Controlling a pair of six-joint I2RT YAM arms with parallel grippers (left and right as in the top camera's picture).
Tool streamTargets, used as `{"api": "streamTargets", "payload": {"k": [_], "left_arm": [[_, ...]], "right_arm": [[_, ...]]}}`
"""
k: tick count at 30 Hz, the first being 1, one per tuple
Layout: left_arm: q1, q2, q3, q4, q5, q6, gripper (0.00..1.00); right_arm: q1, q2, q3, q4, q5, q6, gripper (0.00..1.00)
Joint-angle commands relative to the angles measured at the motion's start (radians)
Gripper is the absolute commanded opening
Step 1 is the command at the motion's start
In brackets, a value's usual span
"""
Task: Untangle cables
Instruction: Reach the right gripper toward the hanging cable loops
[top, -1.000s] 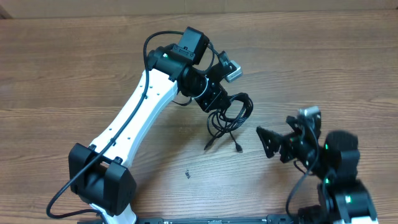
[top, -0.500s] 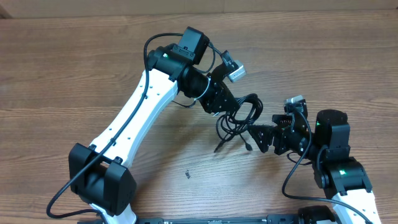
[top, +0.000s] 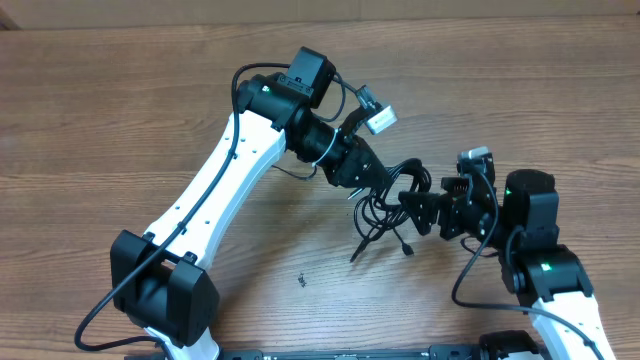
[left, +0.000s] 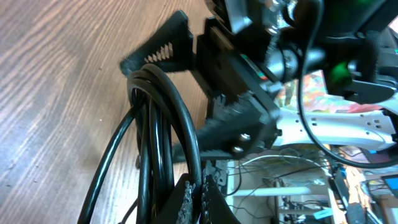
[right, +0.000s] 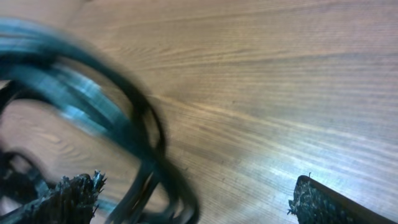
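L: left fingers (left: 185, 198) pinched shut on cables (top: 388, 200), loops bunched just ahead of tips, tails hanging toward table (top: 120, 110) | R: right fingers (right: 76, 194) spread wide, one loop inside the gap, nothing gripped | read: left anchors bundle, right placed to take it over

Overhead view: I see the counter (top: 100, 120) evenly and softly lit, in sharp focus, with faint shadows beside the left arm (top: 225, 170). Left wrist view: the cables (left: 155, 124), close to the lens, look slightly soft. Right wrist view: the cables smear into blur, and pale glare whitens the wood at lower right.
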Motion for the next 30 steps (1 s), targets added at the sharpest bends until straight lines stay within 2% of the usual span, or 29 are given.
{"api": "streamTargets", "payload": {"k": [1,4,6,7,10,12,16,20,26,30], "left_arm": [[-0.007,-0.027,0.031,-0.024,0.062,0.024,0.04],[-0.016,-0.027,0.031,-0.023,0.077,0.024,0.04],[-0.027,-0.027,0.031,-0.017,0.076,0.045,0.04],[-0.032,-0.027,0.031,-0.01,0.075,0.046,0.04],[-0.047,-0.027,0.031,0.028,0.071,0.045,0.04],[-0.051,-0.027,0.031,0.063,0.068,0.045,0.04],[-0.047,-0.027,0.031,0.102,0.032,0.044,0.04],[-0.022,-0.027,0.031,0.111,-0.068,0.027,0.04],[0.036,-0.027,0.031,0.124,-0.357,-0.108,0.04],[0.04,-0.026,0.031,0.132,-0.461,-0.143,0.04]], "right_arm": [[-0.005,0.047,0.033,0.053,0.024,0.039,1.0],[-0.004,0.101,0.033,0.108,0.01,0.098,0.99],[-0.004,0.124,0.033,0.119,-0.027,0.1,0.91],[-0.004,0.128,0.033,0.12,-0.04,0.1,0.79],[-0.004,0.128,0.033,0.125,-0.073,0.1,0.3],[-0.004,0.128,0.033,0.121,-0.084,0.101,0.04],[-0.005,0.128,0.033,0.097,-0.083,0.1,0.04],[-0.005,0.128,0.033,0.072,-0.083,0.1,0.04],[-0.005,0.101,0.033,0.036,-0.095,0.1,0.04],[-0.005,0.049,0.033,0.033,-0.15,0.1,0.04]]}}
